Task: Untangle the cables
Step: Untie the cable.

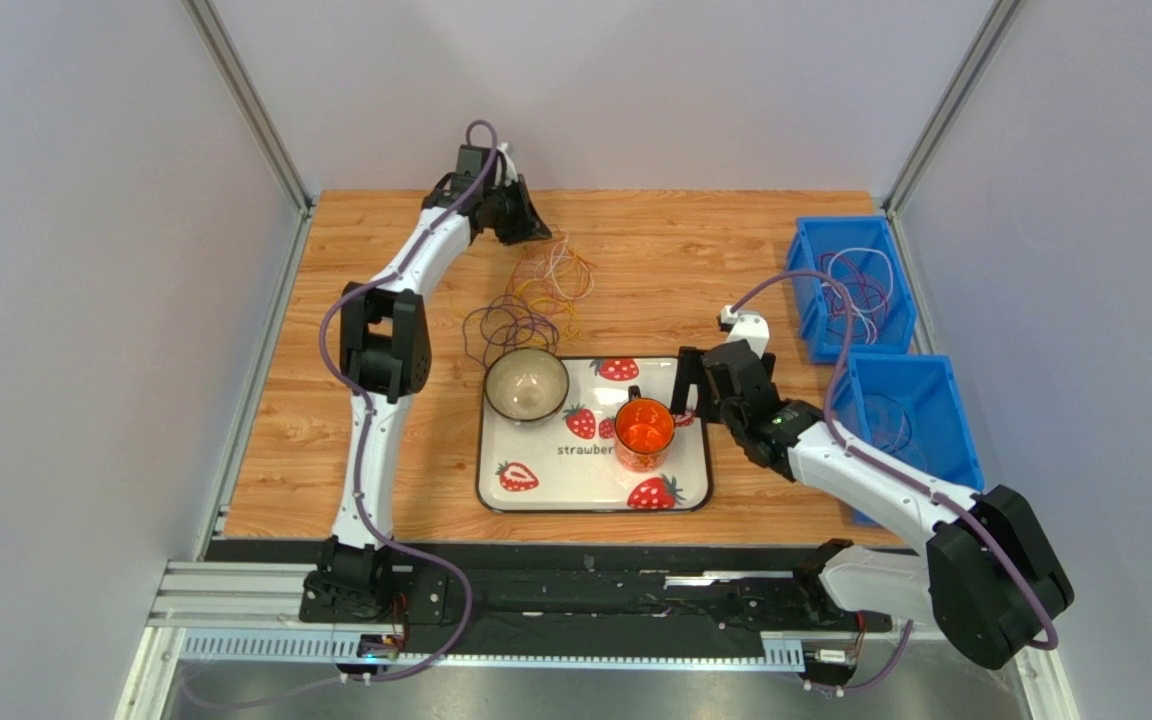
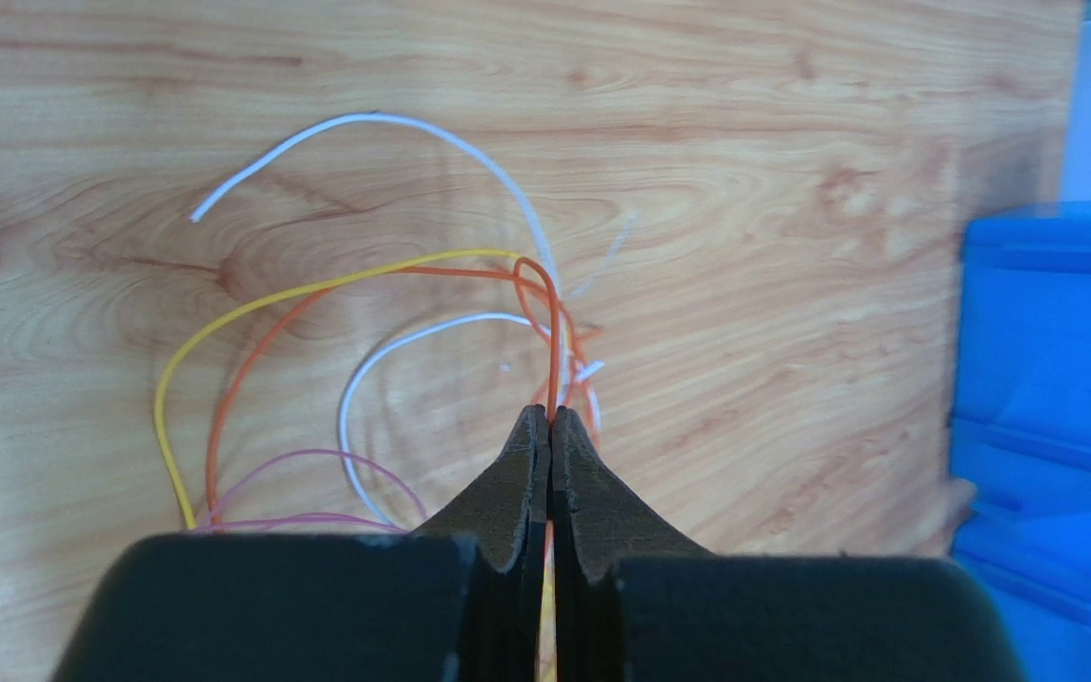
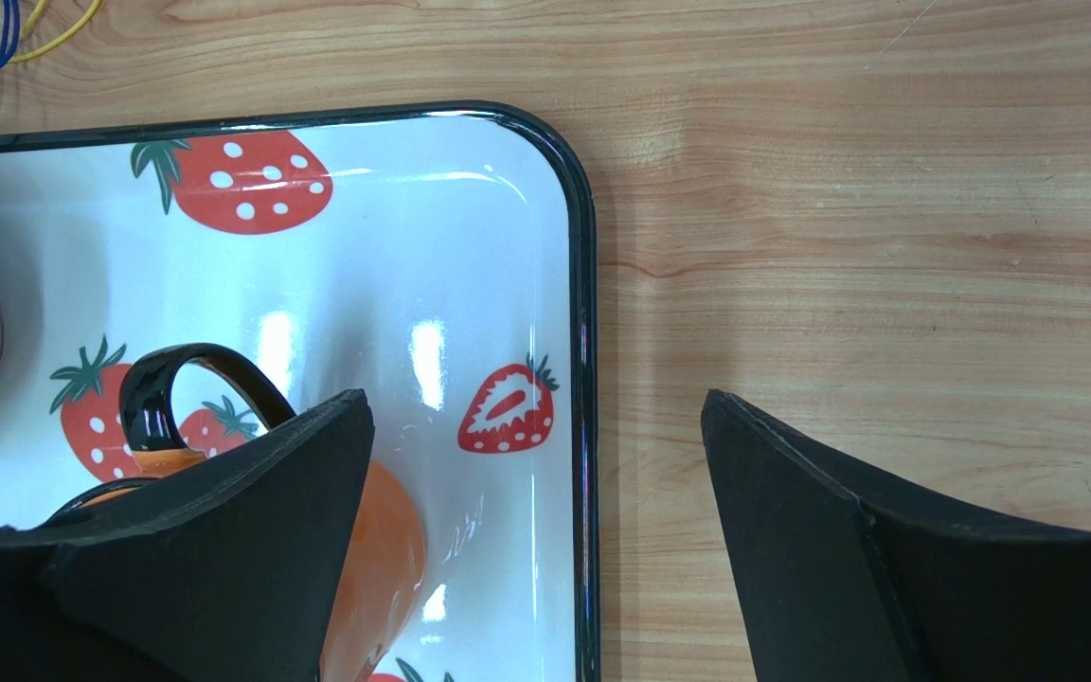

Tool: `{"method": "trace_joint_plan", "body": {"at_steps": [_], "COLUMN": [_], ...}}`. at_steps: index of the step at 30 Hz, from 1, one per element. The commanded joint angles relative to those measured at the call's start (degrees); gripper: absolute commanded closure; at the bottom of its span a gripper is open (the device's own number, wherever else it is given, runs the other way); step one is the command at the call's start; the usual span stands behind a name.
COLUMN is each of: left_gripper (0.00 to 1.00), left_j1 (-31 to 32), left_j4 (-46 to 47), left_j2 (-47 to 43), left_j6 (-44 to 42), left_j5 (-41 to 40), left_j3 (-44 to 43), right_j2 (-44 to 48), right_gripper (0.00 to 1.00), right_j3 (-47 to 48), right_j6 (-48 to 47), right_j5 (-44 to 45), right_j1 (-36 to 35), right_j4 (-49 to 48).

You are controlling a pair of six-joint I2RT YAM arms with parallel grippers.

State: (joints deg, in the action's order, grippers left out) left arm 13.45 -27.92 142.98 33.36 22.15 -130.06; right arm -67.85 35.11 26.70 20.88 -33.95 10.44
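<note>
Pinching one orange cable (image 2: 554, 334) in the closed left gripper (image 2: 551, 424), with the other cables (image 1: 537, 293) lying at 6 o'clock from it; holding the right gripper (image 3: 537, 405) wide open over the tray rim (image 3: 583, 284), farther off, at 4 o'clock of them

The left gripper (image 1: 536, 233) seemingly touches the cables (image 1: 542, 288) beyond the bowl (image 1: 525, 387).

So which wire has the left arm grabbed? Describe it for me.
On the wooden table, beyond the bowl, the cables lie in a loose heap. The left arm has its jaws shut on one orange cable there. It alone rises straight from the jaws into a tight hook; the yellow cable and white cable beside it arc wide.
</note>
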Motion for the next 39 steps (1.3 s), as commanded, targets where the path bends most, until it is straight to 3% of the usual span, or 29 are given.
{"method": "trace_joint_plan", "body": {"at_steps": [1,14,18,23,27,34,39], "left_gripper": [1.0,1.0,1.0,1.0,1.0,1.0,1.0], "left_j1": [-0.4,-0.4,-0.4,-0.4,-0.4,-0.6,-1.4], "left_j4": [0.7,-1.0,2.5,13.3,15.8,13.4,11.0], "left_j2": [-9.8,-26.2,-35.6,-45.9,-51.7,-51.6,-47.7], "left_j6": [0.6,-0.9,-2.6,-4.1,-6.4,-6.5,-5.0], "left_j5": [3.7,8.4,7.3,6.4,2.9,0.9,3.0], "left_j3": [-1.1,-6.9,-7.2,2.9,13.7,30.1,31.1], "right_j2": [-0.2,-0.3,0.0,0.3,0.2,-0.3,0.1], "right_gripper": [0.1,0.1,0.1,0.1,0.1,0.11,0.1], "right_j3": [2.2,2.3,2.2,2.1,2.1,2.5,2.4], "right_j6": [-0.4,-0.5,-0.2,-0.2,-0.2,-0.2,-0.6], "right_j5": [0.3,0.0,0.4,0.5,0.6,0.5,0.0], "right_j1": [-0.3,-0.2,-0.3,-0.3,-0.2,-0.3,-0.2], "right_j4": [-1.3,-1.1,-1.1,-1.1,-1.0,-0.7,-1.0]}}
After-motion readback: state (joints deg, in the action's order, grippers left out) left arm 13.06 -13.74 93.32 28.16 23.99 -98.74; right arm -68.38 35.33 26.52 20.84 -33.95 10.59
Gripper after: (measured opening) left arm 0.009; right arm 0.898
